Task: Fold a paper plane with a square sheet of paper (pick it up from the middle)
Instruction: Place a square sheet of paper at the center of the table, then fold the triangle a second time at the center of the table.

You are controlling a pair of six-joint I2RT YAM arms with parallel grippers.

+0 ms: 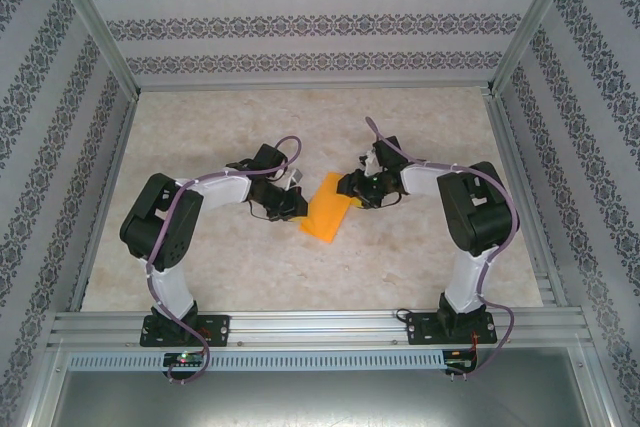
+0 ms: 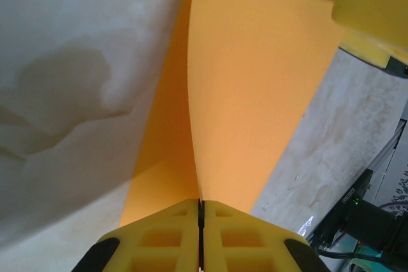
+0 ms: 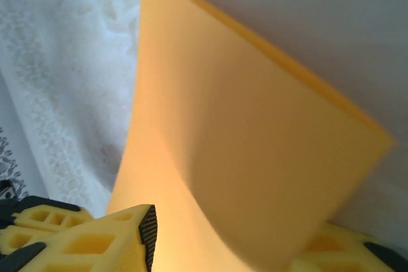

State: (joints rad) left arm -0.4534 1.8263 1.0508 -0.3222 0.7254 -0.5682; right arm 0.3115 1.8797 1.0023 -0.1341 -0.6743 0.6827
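While one orange sheet (image 1: 328, 207) sits mid-table (image 1: 420, 267) between two grippers: left gripper (image 2: 200, 207) pinches sheet edge; right gripper (image 3: 226, 240) spread, sheet between fingers. Open tabletop all round.

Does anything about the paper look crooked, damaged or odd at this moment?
Nothing looks torn. The square sheet of paper appears doubled over, and it bows instead of lying flat. Its two layers spread apart beyond the left gripper, which pinches it shut at one edge. The right gripper stands open with the paper between its fingers.
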